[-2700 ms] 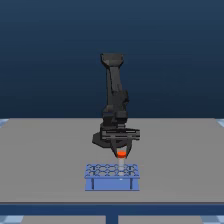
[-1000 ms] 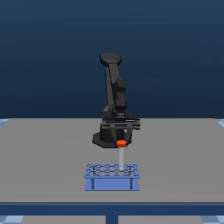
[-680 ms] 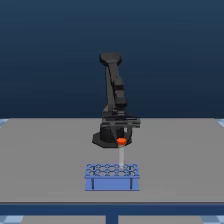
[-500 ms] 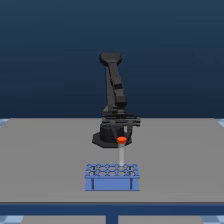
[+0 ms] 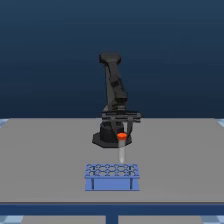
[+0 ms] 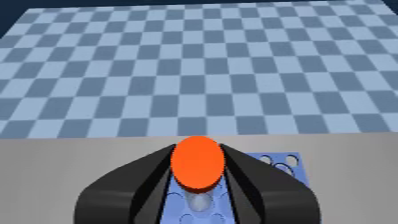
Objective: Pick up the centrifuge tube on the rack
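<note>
- Now, in the exterior view, the black arm rises from its base on the grey table and bends forward, so that the gripper hangs above the rack.
- The gripper's fingers are closed on the centrifuge tube; in the wrist view the two dark fingers press against either side of its orange-red cap.
- The centrifuge tube hangs upright in the air, cap uppermost and pale body pointing down.
- Its lower end sits just over the back edge of the rack in the exterior view; whether the tip has come free of the holes or touches the rack I cannot tell from that view.
- The rack is light blue, with rows of round holes on top and two dark vertical marks on its front face, and it stands near the table's front edge.
- In the wrist view the rack shows directly beneath the cap, between the fingers, with a blue checkered floor beyond the table's edge.
</note>
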You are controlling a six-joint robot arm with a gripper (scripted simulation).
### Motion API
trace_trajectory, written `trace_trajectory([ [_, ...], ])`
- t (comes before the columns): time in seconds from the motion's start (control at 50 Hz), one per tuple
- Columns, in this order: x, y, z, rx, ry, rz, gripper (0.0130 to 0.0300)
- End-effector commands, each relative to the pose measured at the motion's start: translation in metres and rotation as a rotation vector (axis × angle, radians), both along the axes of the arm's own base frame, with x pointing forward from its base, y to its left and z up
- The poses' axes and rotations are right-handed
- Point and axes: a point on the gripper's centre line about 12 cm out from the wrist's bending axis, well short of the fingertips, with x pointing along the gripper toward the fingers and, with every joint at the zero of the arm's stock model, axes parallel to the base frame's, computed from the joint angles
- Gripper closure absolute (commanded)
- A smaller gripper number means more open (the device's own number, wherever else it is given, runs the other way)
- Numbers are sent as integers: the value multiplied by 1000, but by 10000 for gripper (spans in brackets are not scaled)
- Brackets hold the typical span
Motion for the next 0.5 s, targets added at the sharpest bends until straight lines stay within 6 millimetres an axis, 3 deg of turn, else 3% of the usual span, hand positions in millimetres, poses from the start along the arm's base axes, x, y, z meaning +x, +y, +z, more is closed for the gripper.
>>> trace_trajectory([
  [0.02, 0, 0, 4, -21, 2, 8, 300],
  [0.5, 0, 0, 18, -21, 2, 8, 300],
])
